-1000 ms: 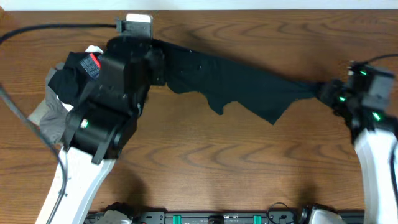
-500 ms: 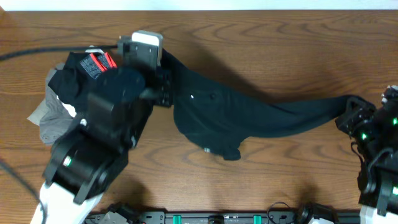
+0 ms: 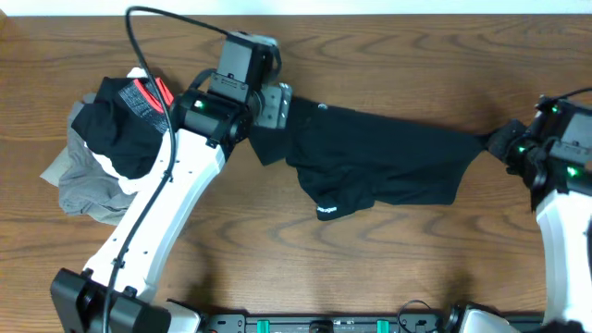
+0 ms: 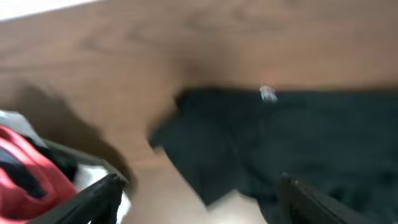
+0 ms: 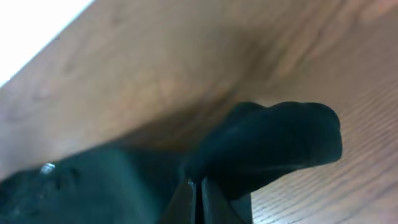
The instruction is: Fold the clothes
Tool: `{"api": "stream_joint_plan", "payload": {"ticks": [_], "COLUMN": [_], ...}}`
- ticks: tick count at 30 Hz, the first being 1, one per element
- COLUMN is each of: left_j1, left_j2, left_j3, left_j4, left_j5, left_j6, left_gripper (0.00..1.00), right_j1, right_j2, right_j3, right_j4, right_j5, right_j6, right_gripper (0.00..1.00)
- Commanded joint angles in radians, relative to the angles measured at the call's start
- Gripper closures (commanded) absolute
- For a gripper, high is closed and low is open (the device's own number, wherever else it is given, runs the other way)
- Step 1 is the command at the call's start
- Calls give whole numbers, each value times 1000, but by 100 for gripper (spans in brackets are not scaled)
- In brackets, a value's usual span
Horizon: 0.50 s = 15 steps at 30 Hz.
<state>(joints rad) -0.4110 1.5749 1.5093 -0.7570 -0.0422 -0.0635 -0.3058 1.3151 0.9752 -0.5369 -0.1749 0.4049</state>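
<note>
A black garment [image 3: 379,162] lies stretched across the middle of the wooden table, its lower edge folded up. My left gripper [image 3: 280,106] hovers open over the garment's left end. In the left wrist view its two fingers [image 4: 93,200] stand wide apart with nothing between them, above the black cloth [image 4: 292,140]. My right gripper [image 3: 497,144] is shut on the garment's right end. In the right wrist view the closed gripper [image 5: 198,194] pinches a bunched fold of the black cloth [image 5: 273,137].
A pile of other clothes sits at the left: a black piece with a red label [image 3: 139,97] on top of a grey one [image 3: 83,180]. The red and white of this pile shows in the left wrist view [image 4: 25,171]. A cable [image 3: 148,37] arcs over the left arm.
My left gripper has opened and let go of the garment's left end. The garment has settled flatter on the table. The right gripper keeps its hold at the right end.
</note>
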Motion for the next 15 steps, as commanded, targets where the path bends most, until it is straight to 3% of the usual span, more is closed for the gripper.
{"api": "stream_joint_plan", "payload": {"ticks": [1,4,6,8,15], "left_j1": [-43,-95,-135,-176,-289], "left_j2": [-26,-24,-15,0,87], "left_j3": [12,-5,-30,-69,-251], "left_j4": [-58,-134,-182,-200,-106], "left_j5": [105,131,169,217,268], "left_j6": [0,-1,-2,-8,-197], "left_gripper": [18,18,18,19,23], "right_j1": [-8,-8,-8,-8,-7], "right_j2": [29,38,38,38,38], "right_j3": [12,12,12,12,12], "right_j4": [3,-2,-14,-31,-73], "right_j5": [2,2,2,2,2], "right_j6": [6,6,6,6,6], "right_gripper": [86,44,32,29,26]}}
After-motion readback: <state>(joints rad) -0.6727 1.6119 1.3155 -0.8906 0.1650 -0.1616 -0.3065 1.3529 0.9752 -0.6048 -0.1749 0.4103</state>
